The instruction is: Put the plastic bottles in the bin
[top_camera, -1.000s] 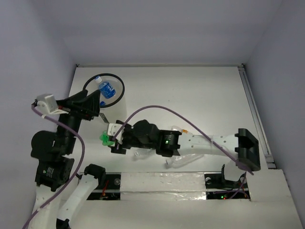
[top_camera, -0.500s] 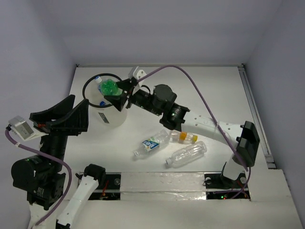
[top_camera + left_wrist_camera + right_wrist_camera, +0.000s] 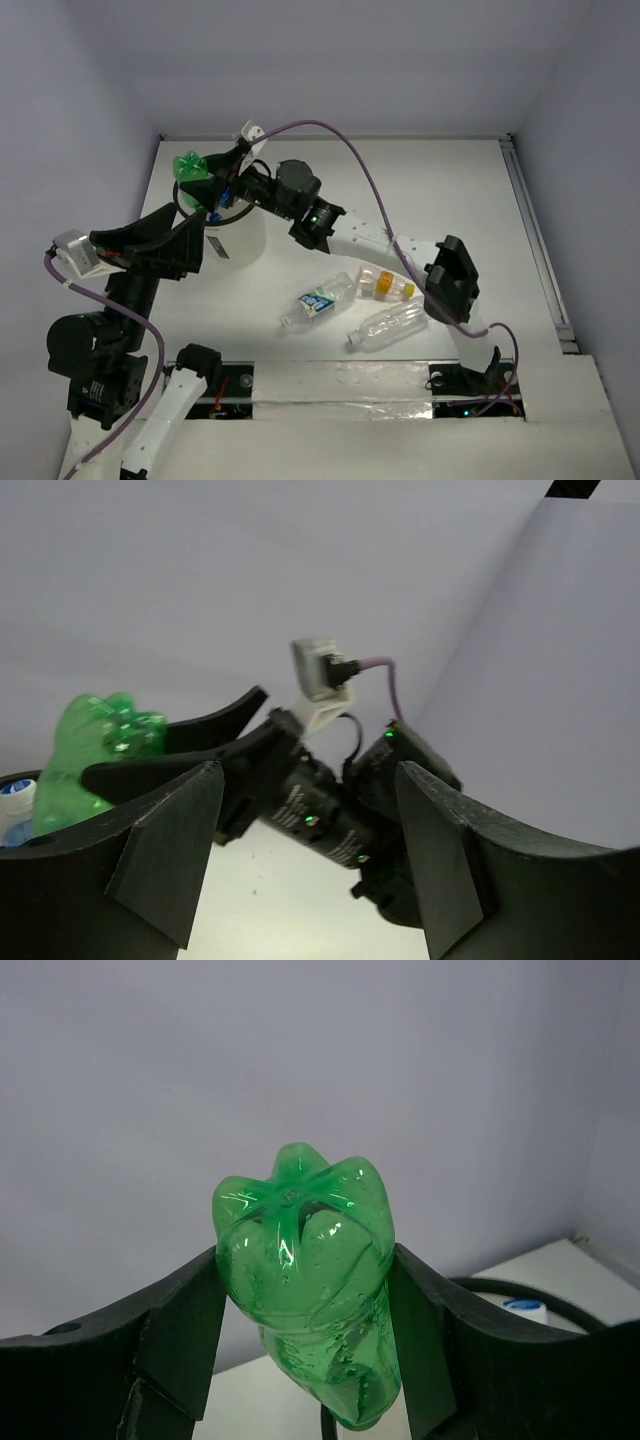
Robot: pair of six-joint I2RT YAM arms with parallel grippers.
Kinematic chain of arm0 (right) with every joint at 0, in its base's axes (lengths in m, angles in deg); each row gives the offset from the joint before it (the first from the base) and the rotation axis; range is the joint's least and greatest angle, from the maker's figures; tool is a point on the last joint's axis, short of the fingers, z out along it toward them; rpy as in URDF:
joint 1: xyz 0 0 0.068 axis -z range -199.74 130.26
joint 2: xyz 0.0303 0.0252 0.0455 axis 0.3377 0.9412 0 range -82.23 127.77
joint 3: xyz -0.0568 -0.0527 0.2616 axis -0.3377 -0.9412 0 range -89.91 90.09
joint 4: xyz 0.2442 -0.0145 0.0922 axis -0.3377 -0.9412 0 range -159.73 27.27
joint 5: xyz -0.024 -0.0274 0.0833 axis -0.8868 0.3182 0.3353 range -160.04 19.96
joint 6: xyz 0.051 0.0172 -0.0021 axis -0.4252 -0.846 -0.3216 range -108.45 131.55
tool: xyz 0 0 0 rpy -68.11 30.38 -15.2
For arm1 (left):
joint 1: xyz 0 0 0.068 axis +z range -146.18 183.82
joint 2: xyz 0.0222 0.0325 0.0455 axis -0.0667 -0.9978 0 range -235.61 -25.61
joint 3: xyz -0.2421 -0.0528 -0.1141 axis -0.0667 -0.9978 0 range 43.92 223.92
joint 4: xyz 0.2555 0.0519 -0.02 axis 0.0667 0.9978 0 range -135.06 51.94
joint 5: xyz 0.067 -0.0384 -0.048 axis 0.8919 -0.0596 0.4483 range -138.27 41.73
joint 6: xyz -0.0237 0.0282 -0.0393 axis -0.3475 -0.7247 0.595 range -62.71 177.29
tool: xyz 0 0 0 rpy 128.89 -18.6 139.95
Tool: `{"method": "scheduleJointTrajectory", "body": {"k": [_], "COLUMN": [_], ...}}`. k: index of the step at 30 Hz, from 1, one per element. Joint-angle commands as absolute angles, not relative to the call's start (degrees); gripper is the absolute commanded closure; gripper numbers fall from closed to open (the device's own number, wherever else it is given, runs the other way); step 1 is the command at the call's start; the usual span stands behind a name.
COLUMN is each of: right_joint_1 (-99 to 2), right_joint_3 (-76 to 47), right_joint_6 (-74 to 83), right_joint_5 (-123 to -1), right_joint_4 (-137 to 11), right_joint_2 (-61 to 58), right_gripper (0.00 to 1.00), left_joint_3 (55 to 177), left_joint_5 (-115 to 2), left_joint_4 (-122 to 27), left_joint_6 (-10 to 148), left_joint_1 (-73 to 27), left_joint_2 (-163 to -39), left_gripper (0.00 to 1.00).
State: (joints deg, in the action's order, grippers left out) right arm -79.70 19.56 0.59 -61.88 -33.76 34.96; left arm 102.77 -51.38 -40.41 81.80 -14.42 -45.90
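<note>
The jaws of my right gripper [image 3: 303, 1295] are clamping the green bottle [image 3: 300, 1230], and I am holding it above the far rim of the bin [image 3: 238, 245], where a blue-capped bottle [image 3: 522, 1308] is already lying. My left gripper [image 3: 305, 815] is hanging wide and empty beside the bin. A blue-labelled bottle [image 3: 318, 300], a small orange-labelled one [image 3: 385, 286] and a large clear one [image 3: 392, 325] are waiting on the table [image 3: 450, 190], so I judge the job under half done.

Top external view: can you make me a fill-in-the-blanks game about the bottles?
The bottle in the right gripper is colored ____. The left gripper holds nothing and is ____. The number of bottles lying on the table is ____.
Missing words: green; open; three.
</note>
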Motion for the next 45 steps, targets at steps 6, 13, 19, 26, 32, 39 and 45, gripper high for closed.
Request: {"method": "scheduleJointTrajectory", "body": {"k": [6,13,19,26,32,39,45], "right_joint_1": [-78.89,-78.36,-76.00,-69.84,-69.31,-69.31,-69.31], "right_joint_3": [26.20,21.89,4.99,-31.84,-49.11,-55.99,-56.60], "right_joint_6": [-2.95,-2.60,-2.60,-9.73,-17.17,-16.49,-16.84], "right_joint_5": [-63.62,-64.41,-68.01,-77.30,-82.17,-87.88,-84.91], "right_joint_4": [-33.38,-31.80,-25.04,-18.32,-27.13,-52.05,-64.90], "right_joint_2": [39.68,35.12,25.37,-4.21,-25.51,-49.69,-58.06], "right_gripper": [0.21,0.12,0.26,1.00,1.00,0.87,0.47], "left_joint_3": [103.15,103.07,102.54,91.13,81.36,83.64,85.13], "left_joint_5": [-52.84,-55.12,-61.09,-69.88,-58.23,-35.73,-35.09], "left_joint_4": [-41.19,-41.98,-43.82,-52.69,-57.54,-45.15,-39.53], "left_joint_6": [81.20,82.33,83.66,90.59,90.96,83.66,80.85], "left_joint_1": [-14.20,-14.20,-14.20,-14.20,-28.11,-48.54,-52.78], "left_joint_2": [-45.21,-45.74,-48.97,-56.97,-60.05,-73.23,-81.32], "left_gripper": [0.33,0.34,0.45,0.74,0.91,0.77,0.19]}}
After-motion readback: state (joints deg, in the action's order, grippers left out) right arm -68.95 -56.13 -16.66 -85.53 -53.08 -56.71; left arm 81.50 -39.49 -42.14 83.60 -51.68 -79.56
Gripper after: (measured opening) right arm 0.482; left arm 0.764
